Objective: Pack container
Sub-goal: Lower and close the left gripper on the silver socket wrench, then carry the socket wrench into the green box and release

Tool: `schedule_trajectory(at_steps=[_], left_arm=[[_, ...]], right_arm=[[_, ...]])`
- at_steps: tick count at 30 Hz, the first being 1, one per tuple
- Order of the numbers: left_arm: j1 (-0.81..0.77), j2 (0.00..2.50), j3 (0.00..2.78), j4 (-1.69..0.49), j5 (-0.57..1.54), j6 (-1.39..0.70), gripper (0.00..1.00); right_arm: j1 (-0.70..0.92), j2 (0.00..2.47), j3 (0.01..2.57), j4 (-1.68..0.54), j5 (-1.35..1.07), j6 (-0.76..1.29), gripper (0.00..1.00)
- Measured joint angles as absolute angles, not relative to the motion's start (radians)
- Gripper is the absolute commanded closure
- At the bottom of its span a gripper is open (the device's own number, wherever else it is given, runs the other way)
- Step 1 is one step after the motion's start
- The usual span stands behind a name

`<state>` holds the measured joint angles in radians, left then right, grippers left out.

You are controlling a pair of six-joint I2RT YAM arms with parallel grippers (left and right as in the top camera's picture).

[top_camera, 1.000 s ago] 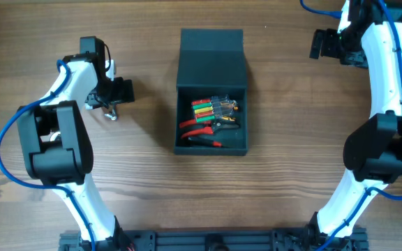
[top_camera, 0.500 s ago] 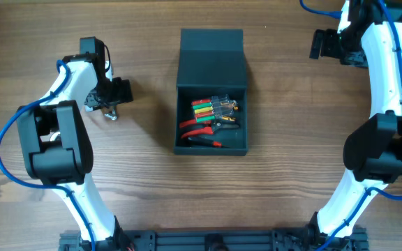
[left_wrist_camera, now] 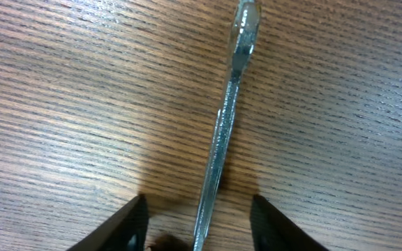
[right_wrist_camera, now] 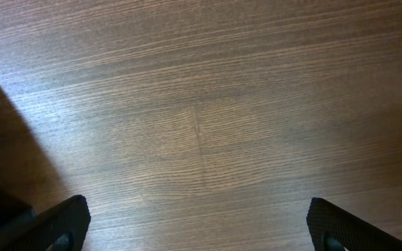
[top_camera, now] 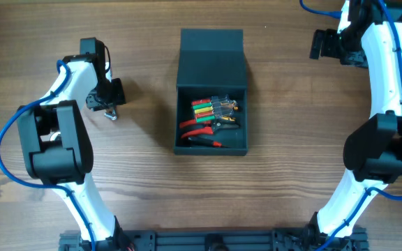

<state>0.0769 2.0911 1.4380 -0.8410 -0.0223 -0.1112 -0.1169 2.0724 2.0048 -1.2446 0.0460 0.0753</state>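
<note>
Step in hand, as I judge it: picking up the slim chrome wrench [left_wrist_camera: 223, 132] for the container [top_camera: 212, 63]. Left hand [left_wrist_camera: 199, 226] low over the tabletop [top_camera: 292, 139]; its fingers stand astride the shaft, about centred, a gap each side, nothing gripped. To do it well: pinch squarely across the thin shaft so both pads meet it together; lift straight, lest it pivot or skid on the wood. Container lies well apart to that hand's right, mid-tabletop; lid flap thrown back; red-handled pliers [top_camera: 201, 127] already inside. Right hand [right_wrist_camera: 201, 226] spread wide over bare wood, holding nothing.
</note>
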Motion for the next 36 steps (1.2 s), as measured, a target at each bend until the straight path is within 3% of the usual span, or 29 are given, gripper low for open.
schedule_trajectory(at_steps=[5, 10, 14, 16, 29, 36], left_arm=[[0.074, 2.091, 1.438, -0.841, -0.022, -0.110, 0.79], [0.074, 2.091, 1.438, -0.841, -0.022, -0.112, 0.88], [0.074, 2.091, 1.438, -0.841, -0.017, -0.114, 0.88], [0.074, 2.091, 1.438, -0.841, -0.016, -0.114, 0.96], [0.072, 2.078, 1.438, -0.867, -0.002, -0.114, 0.96], [-0.004, 1.910, 1.509, -0.919, 0.035, -0.040, 0.96]], right_arm=[[-0.117, 2.072, 2.005, -1.245, 0.046, 0.072, 0.00], [-0.117, 2.072, 2.005, -1.245, 0.046, 0.065, 0.00], [-0.117, 2.072, 2.005, -1.245, 0.046, 0.065, 0.00], [-0.117, 2.072, 2.005, -1.245, 0.046, 0.065, 0.00], [-0.117, 2.072, 2.005, -1.251, 0.046, 0.065, 0.00], [-0.117, 2.072, 2.005, -1.255, 0.046, 0.065, 0.00]])
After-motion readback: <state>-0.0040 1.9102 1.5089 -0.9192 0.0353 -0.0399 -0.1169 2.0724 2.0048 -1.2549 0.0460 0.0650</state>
